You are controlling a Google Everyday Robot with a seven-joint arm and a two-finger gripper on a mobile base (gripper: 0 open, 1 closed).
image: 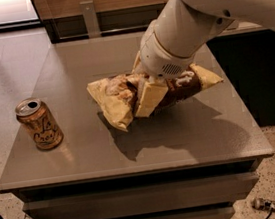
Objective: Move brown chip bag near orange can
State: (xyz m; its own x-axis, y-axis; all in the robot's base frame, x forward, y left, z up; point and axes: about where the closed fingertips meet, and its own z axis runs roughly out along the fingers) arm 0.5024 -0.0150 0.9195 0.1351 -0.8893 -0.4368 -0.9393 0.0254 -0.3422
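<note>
The brown chip bag [120,96] is a crinkly bag with a brown middle and pale yellow ends. It hangs low over the middle of the grey table [196,134], its left end near the surface. My gripper [148,92] is shut on the brown chip bag at its middle, one pale finger [148,99] across its front. The orange can [39,123] stands upright near the table's left front edge, well left of the bag. The small dark blue bar is hidden behind the bag.
My white arm [205,12] reaches in from the upper right over the table. A dark cabinet [259,75] stands to the right. A wooden wall unit [103,5] runs behind the table. Floor lies to the left.
</note>
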